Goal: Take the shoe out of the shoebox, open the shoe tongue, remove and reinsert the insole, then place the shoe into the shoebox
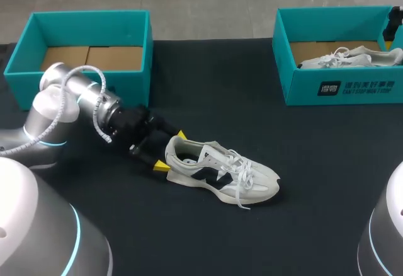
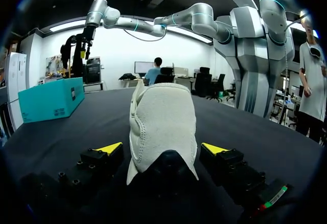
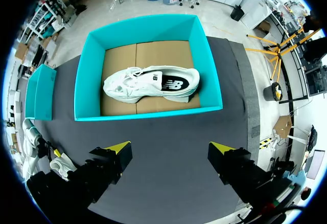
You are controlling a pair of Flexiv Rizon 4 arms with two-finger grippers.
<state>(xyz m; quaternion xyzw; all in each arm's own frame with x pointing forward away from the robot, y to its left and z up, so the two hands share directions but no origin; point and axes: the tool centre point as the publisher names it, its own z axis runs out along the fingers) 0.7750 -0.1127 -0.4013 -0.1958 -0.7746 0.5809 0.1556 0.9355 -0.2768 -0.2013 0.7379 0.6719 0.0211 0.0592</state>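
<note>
— Teal cardboard at both far corners of the black worktop (image 1: 252, 118)?
— Yes, two boxes. The left shoebox (image 1: 135, 87) shows its brown cardboard floor. The right shoebox (image 1: 302, 90) holds a second shoe (image 3: 150, 83), which is white.
— And the shoe we care about?
— The shoe (image 1: 217, 170) stands on its sole out on the worktop, near the middle and well apart from both boxes. Its laces are loose and its toe points away from my left arm.
— The left pincer?
— The left pincer (image 1: 171, 151) sits low at the heel, released. One yellow tip is just beside the heel on each side, and the wrist view shows a sliver of gap.
— The right one?
— The right pincer (image 3: 171, 150) hangs high above the right shoebox, fingers spread wide, released.
</note>
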